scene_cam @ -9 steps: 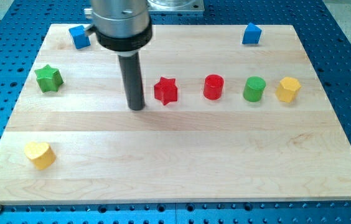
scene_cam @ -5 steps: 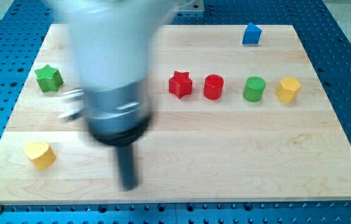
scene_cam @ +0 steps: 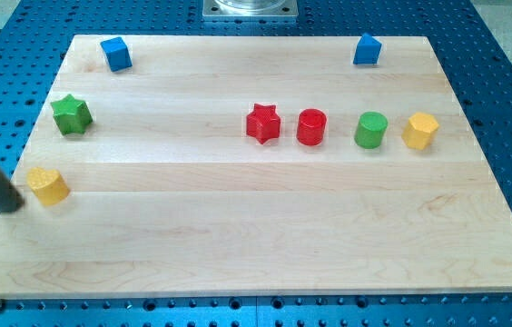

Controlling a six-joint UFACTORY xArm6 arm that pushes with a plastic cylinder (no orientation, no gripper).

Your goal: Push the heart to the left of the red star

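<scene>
While my tip [scene_cam: 9, 207] sits at the tabletop's [scene_cam: 238, 245] left edge, the heart [scene_cam: 48, 185] lies just right of it. No claw shows. The red star [scene_cam: 262, 123] stands near the middle.

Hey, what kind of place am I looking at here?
Probably a robotics lab bench: a wooden board sits on a blue perforated metal table, small coloured blocks like the red star are scattered on it, and my tip rests just left of the yellow heart.

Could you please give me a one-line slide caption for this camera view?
My tip sits just left of the yellow heart, far left of the red star.
</scene>
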